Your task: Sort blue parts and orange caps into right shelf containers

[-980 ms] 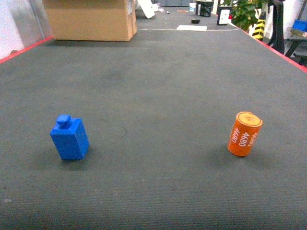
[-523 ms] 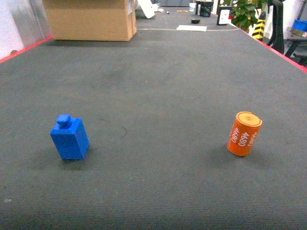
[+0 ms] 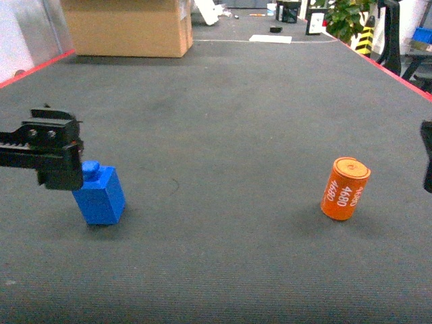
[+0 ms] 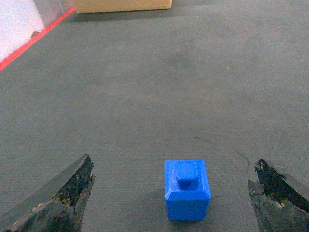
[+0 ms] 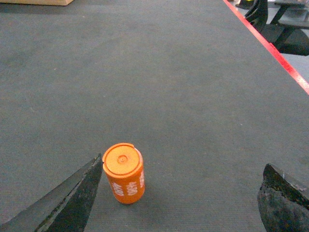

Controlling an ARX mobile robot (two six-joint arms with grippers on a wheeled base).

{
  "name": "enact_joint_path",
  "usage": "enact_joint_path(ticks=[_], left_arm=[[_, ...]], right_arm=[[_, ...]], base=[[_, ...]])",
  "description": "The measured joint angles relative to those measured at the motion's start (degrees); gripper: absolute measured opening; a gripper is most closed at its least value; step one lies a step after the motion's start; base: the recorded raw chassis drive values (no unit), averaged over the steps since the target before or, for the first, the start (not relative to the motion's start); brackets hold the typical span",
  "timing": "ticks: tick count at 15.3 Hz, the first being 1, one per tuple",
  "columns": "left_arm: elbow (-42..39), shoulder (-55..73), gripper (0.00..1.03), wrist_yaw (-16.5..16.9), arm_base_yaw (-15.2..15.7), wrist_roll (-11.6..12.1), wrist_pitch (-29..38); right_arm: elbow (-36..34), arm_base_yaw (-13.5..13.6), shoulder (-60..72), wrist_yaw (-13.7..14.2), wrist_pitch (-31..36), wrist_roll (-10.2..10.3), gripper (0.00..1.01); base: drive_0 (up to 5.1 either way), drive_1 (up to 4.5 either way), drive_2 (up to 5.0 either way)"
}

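A blue part [image 3: 99, 197], a small block with a knob on top, stands on the dark mat at the left. My left gripper [image 3: 59, 169] hovers just left of and above it. In the left wrist view the blue part [image 4: 187, 193] sits between the wide-open fingers of the left gripper [image 4: 174, 165], untouched. An orange cap [image 3: 345, 189] with white print stands at the right. My right gripper [image 3: 427, 165] shows only as a sliver at the right edge. In the right wrist view the right gripper [image 5: 183, 164] is open, and the orange cap [image 5: 124, 172] stands close to its left finger. A blue container on the right shelf is in view at the top right corner of the head view.
A large cardboard box [image 3: 128, 27] stands at the far left of the mat. Red lines [image 3: 385, 64] mark the mat's side edges. A white sheet [image 3: 270, 39], a plant [image 3: 345, 17] and clutter lie beyond the far end.
Both grippers have come into the head view, the left one beside the blue part and the right one at the right edge. The blue part and orange cap have not moved.
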Motion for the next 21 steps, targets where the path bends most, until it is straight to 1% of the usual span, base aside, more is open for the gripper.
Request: enact_joint_path(ticks=[2,3,4,5,7,8,9,12,14,16,21], left_arm=[[5.3,7.5,0.98,0.7,-0.2,-1.7,0.1],[6.8,10.1,0.98,0.7,-0.3,-2.2,0.1],[8.0,12.8,0.98,0.9,-0.2,-3.3,0.1],[8.8,14.8,0.98,1.1,0.2,-4.0,0.5],[10.1,17.4,0.98,1.1,1.4,-5.6,1.0],[10.6,18.3,0.98,1.3,2.0,-6.4,1.0],[10.8,19.0,0.98,1.4,2.5,-6.7,1.4],[11.3,21.1,0.98,2.6,2.8,-7.8,1.6],[11.8,22.4,0.98,2.8,2.8,-8.0,1.8],[12.2,23.7,0.98,2.9,2.8,-8.0,1.9],[13.0,27.2,0.98,3.6,2.8,-8.2,2.3]], right_arm=[[6.2,-0.6,8.0,-2.5,-0.5,2.5,0.98],[8.2,-0.6,11.0,-3.6,-0.5,3.9,0.98],[10.2,-0.6,14.0,-4.6,-0.9,5.4,0.98],[12.0,-0.5,16.8,-4.8,-1.0,6.6,0.98],[15.4,0.2,20.7,-4.6,-1.3,8.1,0.98],[16.7,0.3,22.1,-4.5,-1.5,8.5,0.98],[17.1,0.6,22.8,-4.4,-1.9,8.7,0.98],[17.7,0.6,24.9,-4.4,-1.9,9.5,0.98],[17.8,0.5,26.6,-4.4,-1.9,9.6,0.98],[18.2,-0.2,27.8,-4.7,-1.4,10.0,0.98],[19.3,-0.2,31.1,-5.3,-1.4,11.1,0.98]], base=[[0.0,0.00,0.0],[0.0,0.00,0.0],[0.0,0.00,0.0],[0.0,0.00,0.0],[0.0,0.00,0.0],[0.0,0.00,0.0],[0.0,0.00,0.0],[0.0,0.00,0.0],[0.0,0.00,0.0],[0.0,0.00,0.0],[0.0,0.00,0.0]])
